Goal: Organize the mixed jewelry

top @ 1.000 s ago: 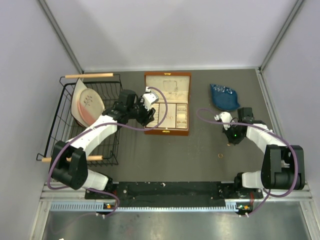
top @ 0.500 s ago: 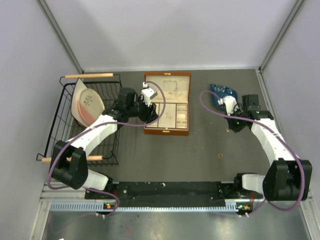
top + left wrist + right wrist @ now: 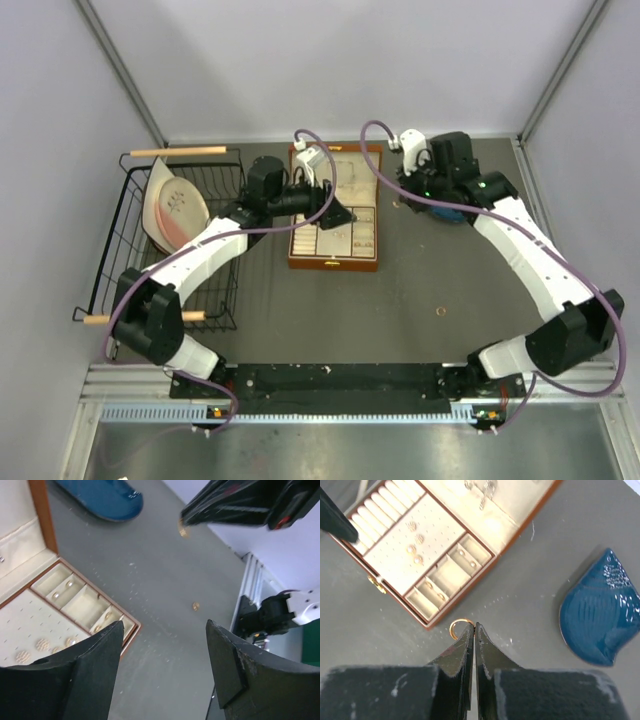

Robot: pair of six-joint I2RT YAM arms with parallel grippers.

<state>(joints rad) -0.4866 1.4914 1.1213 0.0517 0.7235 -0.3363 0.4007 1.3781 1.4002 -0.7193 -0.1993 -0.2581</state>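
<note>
My right gripper [image 3: 474, 626] is shut on a tiny gold ring [image 3: 458, 626] and holds it above the table just off the right edge of the open wooden box [image 3: 485, 575]. In the top view this gripper [image 3: 403, 190] is between the box [image 3: 335, 264] and the blue dish [image 3: 458, 213]. A second gold ring [image 3: 440, 311] lies on the table to the near right and also shows in the left wrist view [image 3: 196, 606]. My left gripper [image 3: 165, 635] is open and empty over the box's right part [image 3: 336, 212]. A silvery chain [image 3: 484, 488] lies on the lid lining.
A black wire basket [image 3: 215, 300] with a cream and pink plate [image 3: 172, 212] stands at the left. The blue leaf-shaped dish [image 3: 600, 615] sits right of the box. Several earrings sit in the box's cream compartments [image 3: 415, 550]. Grey walls close in the sides and back.
My right arm rose from the table at the right and swung far and left to the box with the ring. My left gripper moved right over the box.
</note>
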